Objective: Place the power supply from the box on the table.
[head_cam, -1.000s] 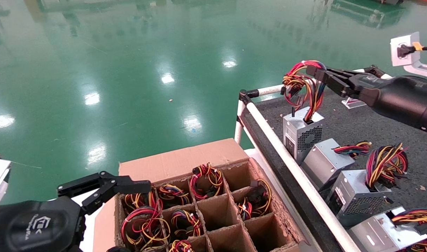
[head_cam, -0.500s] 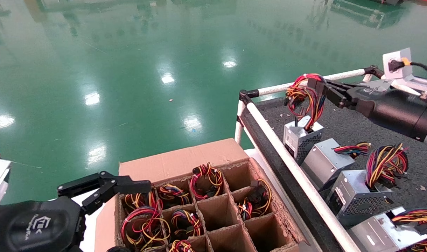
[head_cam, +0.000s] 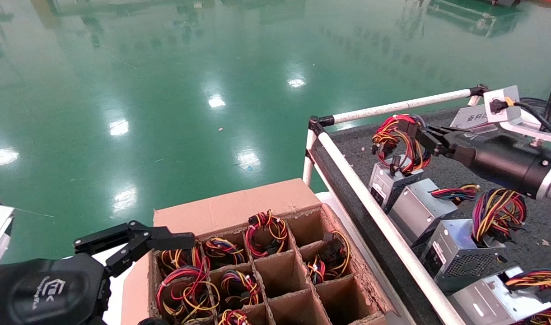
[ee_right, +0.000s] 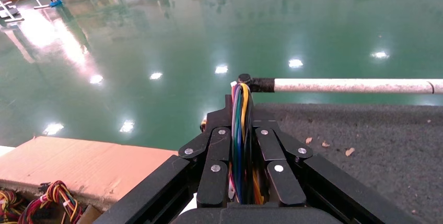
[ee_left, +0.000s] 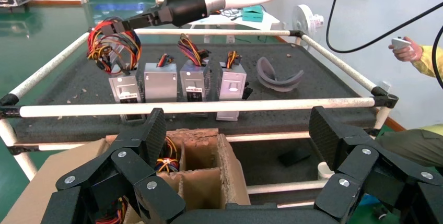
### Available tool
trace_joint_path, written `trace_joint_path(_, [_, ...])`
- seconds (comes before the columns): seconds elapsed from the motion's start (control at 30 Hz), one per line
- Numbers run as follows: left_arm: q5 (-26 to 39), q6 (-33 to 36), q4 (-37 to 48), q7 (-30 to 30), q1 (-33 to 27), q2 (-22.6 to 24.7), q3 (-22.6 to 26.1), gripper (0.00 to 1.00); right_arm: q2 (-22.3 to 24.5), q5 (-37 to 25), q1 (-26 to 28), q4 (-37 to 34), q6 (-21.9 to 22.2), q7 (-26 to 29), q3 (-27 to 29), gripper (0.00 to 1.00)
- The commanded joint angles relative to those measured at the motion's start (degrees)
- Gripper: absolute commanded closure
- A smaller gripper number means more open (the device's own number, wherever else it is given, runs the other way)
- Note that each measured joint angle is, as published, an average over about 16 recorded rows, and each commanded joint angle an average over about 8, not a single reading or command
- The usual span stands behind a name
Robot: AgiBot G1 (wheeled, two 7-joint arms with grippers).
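My right gripper (head_cam: pixel 419 134) is shut on the looped red, yellow and blue wires (head_cam: pixel 399 142) of a silver-grey power supply (head_cam: pixel 385 184). The block hangs low at the table's (head_cam: pixel 456 169) far left end, beside a row of others; I cannot tell whether it touches the felt. In the right wrist view the wires (ee_right: pixel 239 125) run straight between the shut fingers. The left wrist view shows the same unit (ee_left: pixel 123 85) under that gripper (ee_left: pixel 119 25). The brown box (head_cam: pixel 239 205) holds more wire bundles in its cells. My left gripper (head_cam: pixel 137 240) hovers open at the box's far left corner.
Three other power supplies (head_cam: pixel 417 210) (head_cam: pixel 456 255) (head_cam: pixel 492 300) line the table behind the white front rail (head_cam: pixel 375 207). A white camera block with a black cable (head_cam: pixel 501 103) sits on my right arm. A grey curved piece (ee_left: pixel 279 75) lies on the felt. A person's hand (ee_left: pixel 405 51) shows beyond.
My right gripper has come down and slightly nearer with the power supply, bringing the block lower at the end of the row. The left arm has not moved.
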Motion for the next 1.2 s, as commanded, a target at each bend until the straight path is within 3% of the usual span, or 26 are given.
trace_joint_path(0.03, [0.0, 0.0, 0.0, 0.0, 0.0, 0.0, 0.0, 0.0, 0.01, -0.14, -0.27, 0.06, 0.04, 0.13, -0.09, 0.4])
trace_joint_path(0.1, [0.0, 0.0, 0.0, 0.0, 0.0, 0.0, 0.0, 0.0, 0.05, -0.37, -0.4, 0.07, 0.4, 0.18, -0.27, 0.15])
trace_joint_path(0.17, [0.0, -0.01, 0.01, 0.0, 0.01, 0.0, 0.0, 0.0, 0.07, -0.52, -0.49, 0.06, 0.74, 0.18, -0.39, 0.01])
trace_joint_path(1.2, [-0.01, -0.01, 0.02, 0.01, 0.01, 0.0, 0.0, 0.0, 1.22, -1.4, 1.26, 0.49, 0.12, 1.2, -0.99, 0.0])
